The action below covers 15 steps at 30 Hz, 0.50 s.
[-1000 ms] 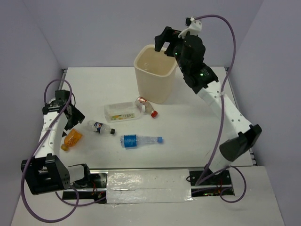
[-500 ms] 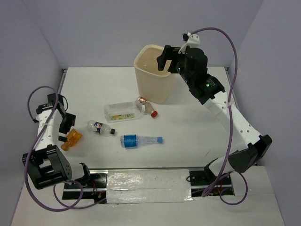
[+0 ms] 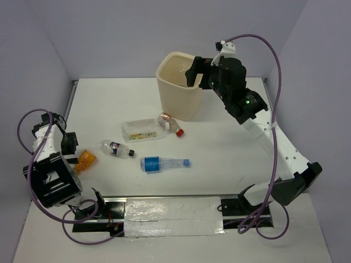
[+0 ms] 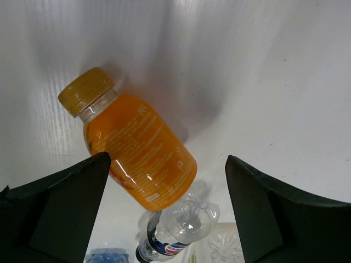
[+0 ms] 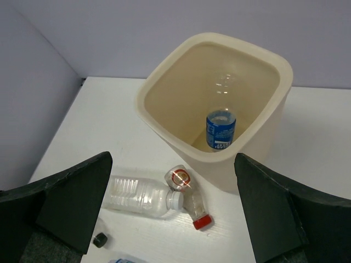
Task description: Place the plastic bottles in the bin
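The cream bin [image 3: 182,104] stands at the back centre, and one blue-labelled bottle [image 5: 221,129] lies inside it. My right gripper [image 3: 193,72] hovers open over the bin's right rim [image 5: 164,133], holding nothing. On the table lie a clear boxy bottle [image 3: 143,129], a crushed red-capped bottle [image 3: 171,124], a dark-labelled clear bottle [image 3: 117,148], a blue-labelled bottle [image 3: 163,163] and an orange bottle [image 3: 85,160]. My left gripper [image 3: 68,144] is open just left of the orange bottle [image 4: 137,150], which shows between its fingers, apart from them.
Purple-grey walls close the table on the left, back and right. The left arm is folded close to the left wall. A taped rail with the arm bases [image 3: 173,215] runs along the near edge. Cables loop beside both arms.
My left gripper has come down lower beside the orange bottle. My right gripper has shifted slightly right and lower beside the bin's rim.
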Each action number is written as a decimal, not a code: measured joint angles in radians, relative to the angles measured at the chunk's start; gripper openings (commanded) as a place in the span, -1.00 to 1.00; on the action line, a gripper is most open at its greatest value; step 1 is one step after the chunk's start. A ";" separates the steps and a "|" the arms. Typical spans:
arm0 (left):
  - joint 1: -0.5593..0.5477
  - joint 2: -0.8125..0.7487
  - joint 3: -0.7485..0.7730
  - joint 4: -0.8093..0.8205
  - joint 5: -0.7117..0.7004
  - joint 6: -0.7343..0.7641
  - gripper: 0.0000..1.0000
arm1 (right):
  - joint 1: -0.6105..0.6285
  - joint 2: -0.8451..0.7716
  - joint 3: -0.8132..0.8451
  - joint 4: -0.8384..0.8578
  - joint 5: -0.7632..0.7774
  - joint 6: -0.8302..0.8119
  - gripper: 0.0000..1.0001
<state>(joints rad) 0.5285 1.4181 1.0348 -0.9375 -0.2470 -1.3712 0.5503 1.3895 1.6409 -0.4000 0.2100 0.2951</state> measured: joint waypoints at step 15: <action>0.027 0.000 -0.050 0.062 0.099 -0.098 0.99 | 0.000 -0.002 -0.032 -0.074 -0.011 0.011 1.00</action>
<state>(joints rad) 0.5560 1.4185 0.9848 -0.8753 -0.1482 -1.4696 0.5503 1.3876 1.6089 -0.4740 0.1993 0.3061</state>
